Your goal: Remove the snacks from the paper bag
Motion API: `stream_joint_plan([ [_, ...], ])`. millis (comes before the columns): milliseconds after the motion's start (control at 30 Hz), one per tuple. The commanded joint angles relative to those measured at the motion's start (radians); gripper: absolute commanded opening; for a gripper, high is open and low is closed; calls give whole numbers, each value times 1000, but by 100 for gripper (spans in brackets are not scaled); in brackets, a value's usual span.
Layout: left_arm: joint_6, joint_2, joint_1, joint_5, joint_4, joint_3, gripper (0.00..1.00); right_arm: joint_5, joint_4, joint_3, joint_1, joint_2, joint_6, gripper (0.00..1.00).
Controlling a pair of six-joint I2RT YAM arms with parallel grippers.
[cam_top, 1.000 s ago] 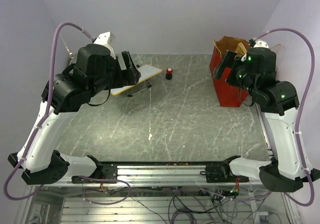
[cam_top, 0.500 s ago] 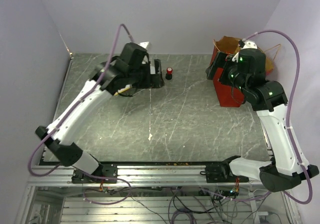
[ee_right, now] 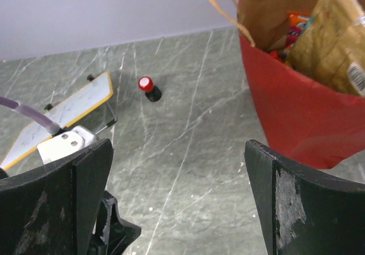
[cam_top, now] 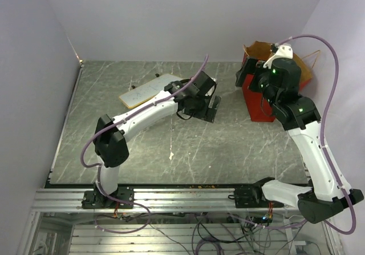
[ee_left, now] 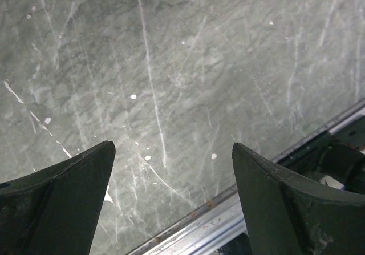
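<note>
1. Two claws stand wide open and hold nothing. The left claw hangs over the bare middle of the worktop, and its own camera shows only grey stone between its fingers.
2. Farther back on the right, the right claw is spread just as wide and is empty. It hovers just left of the mouth of the paper bag, not yet over it or inside it.
3. That paper bag stands upright at the far right of the worktop. The snacks are all inside it, with an orange packet and a larger yellowish one showing above the rim. None lies outside, so I judge that the unpacking has not started.
4. Several things could go wrong at the bag.
   - Nothing braces it and it looks light, so a finger that catches the rim or the thin handle on the way in would probably drag it or tip it over.
   - Closing too near the side could pinch the paper wall along with a packet and lift the whole bag.
   - The packets are glossy, so a shallow grip on a corner may slip.
5. At the far left lies the white board, and the small red-topped cylinder stands beyond the left arm. A wide swing of that arm could knock the cylinder over. If both arms make for the bag at once, they could hit each other.
</note>
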Motion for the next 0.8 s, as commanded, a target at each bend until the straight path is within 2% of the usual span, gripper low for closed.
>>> stream_joint_plan([
  [0, 44, 16, 9, -54, 63, 55, 95, 120, 20, 54, -6, 17, -53, 100],
  [200, 40, -40, 46, -69, 80, 40, 95, 219, -84, 186, -47, 174, -75, 100],
  [433, -25, -282, 185, 108, 202, -189, 95, 121, -132, 328, -160, 350, -82, 100],
  [600, -8, -380, 202, 121, 133, -189, 95, 7, -121, 428, -193, 487, -168, 100],
  [700, -17, -435, 203, 128, 97, -196, 95, 43, -125, 483, -196, 556, -225, 98],
  [767, -30, -478, 202, 136, 84, -215, 95, 20, -119, 510, -199, 591, -257, 92],
])
